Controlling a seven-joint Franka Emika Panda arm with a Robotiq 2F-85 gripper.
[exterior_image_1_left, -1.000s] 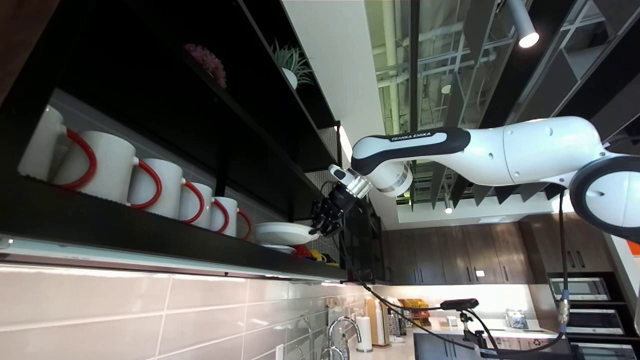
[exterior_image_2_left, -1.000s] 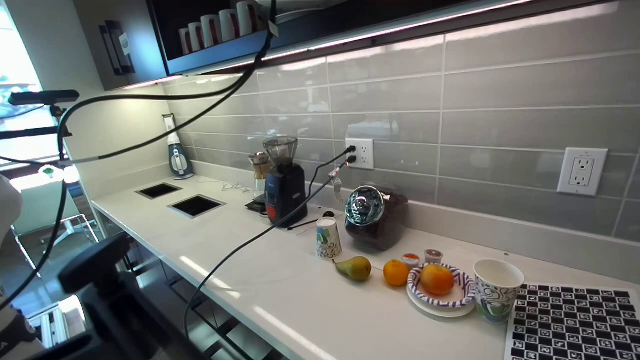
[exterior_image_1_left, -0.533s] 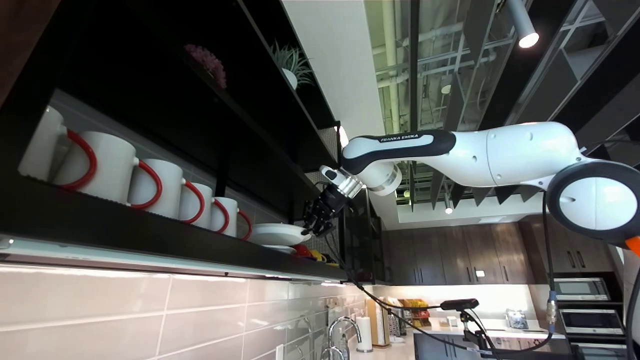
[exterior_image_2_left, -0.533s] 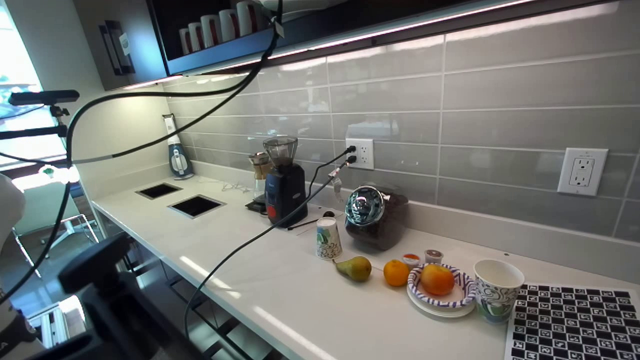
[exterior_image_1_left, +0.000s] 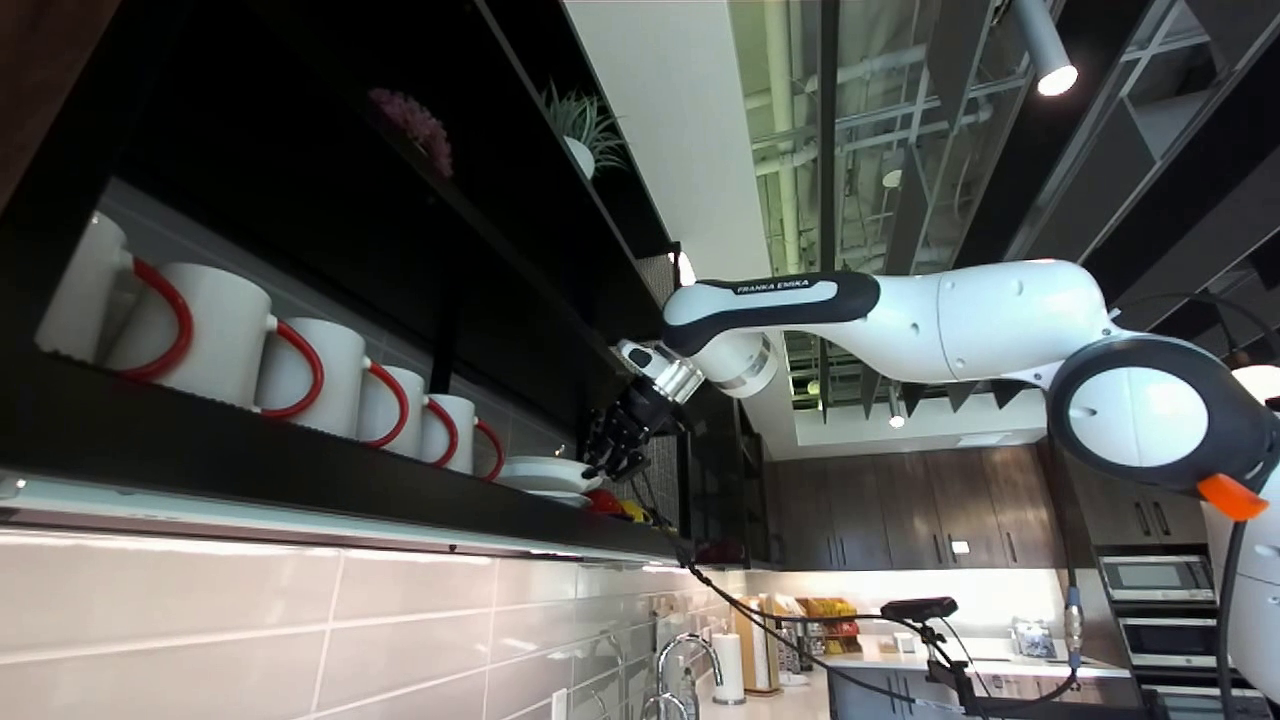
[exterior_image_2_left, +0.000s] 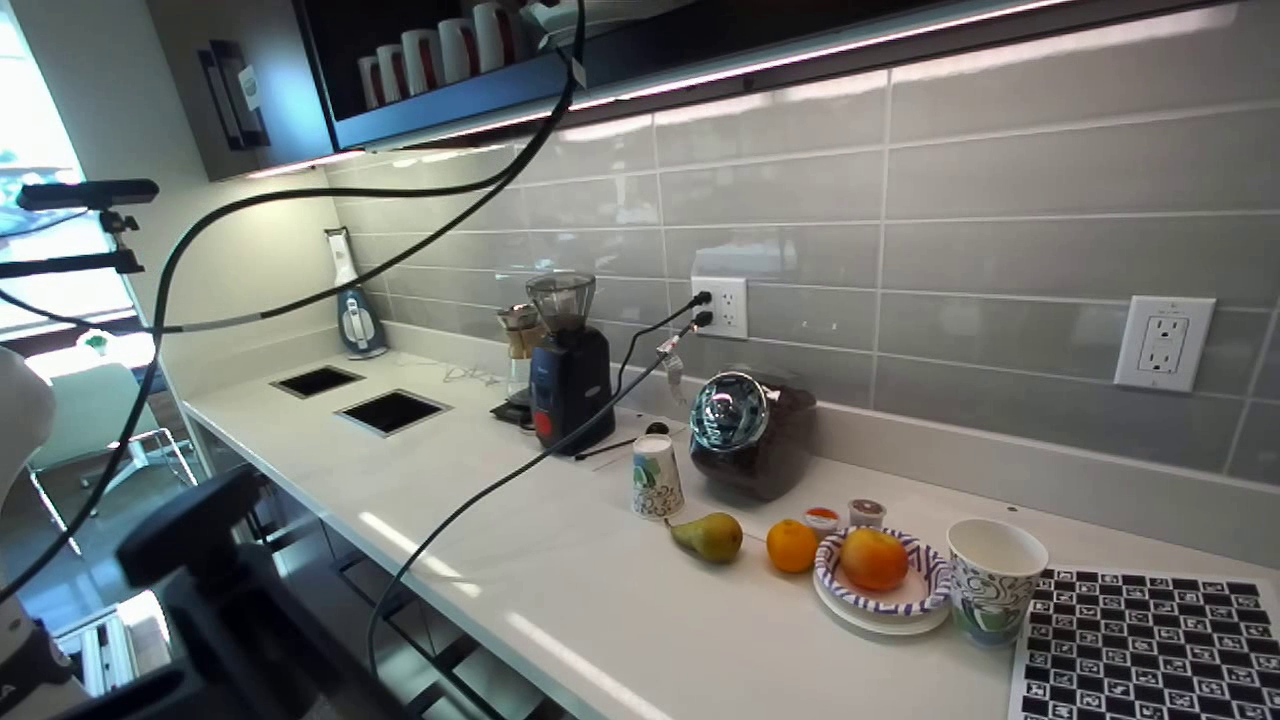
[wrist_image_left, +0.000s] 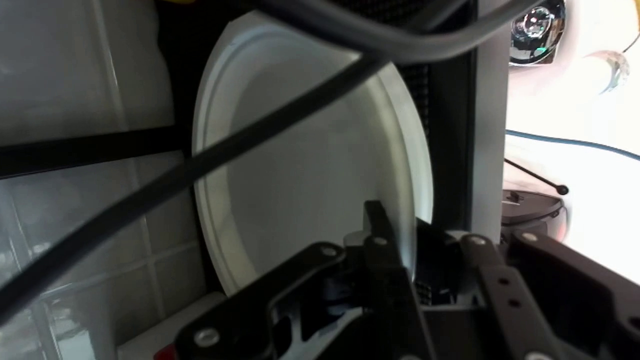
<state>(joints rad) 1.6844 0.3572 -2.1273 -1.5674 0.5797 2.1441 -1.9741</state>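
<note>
White plate (wrist_image_left: 300, 175) behind cable (wrist_image_left: 270, 125) in wrist view; mugs (exterior_image_1_left: 340, 387) near.

The plate (wrist_image_left: 310, 165) looks smooth, the pincer (wrist_image_left: 404, 232) matt with metallic screws (wrist_image_left: 206, 337), the wall tiles (exterior_image_2_left: 780, 250) glossy

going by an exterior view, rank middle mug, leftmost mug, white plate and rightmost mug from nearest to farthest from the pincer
1. White plate: rim held in the pincer.
2. Rightmost mug: row's end, just left of the plate.
3. Middle mug: farther left, mid-row.
4. Leftmost mug: the row's far end.
</note>
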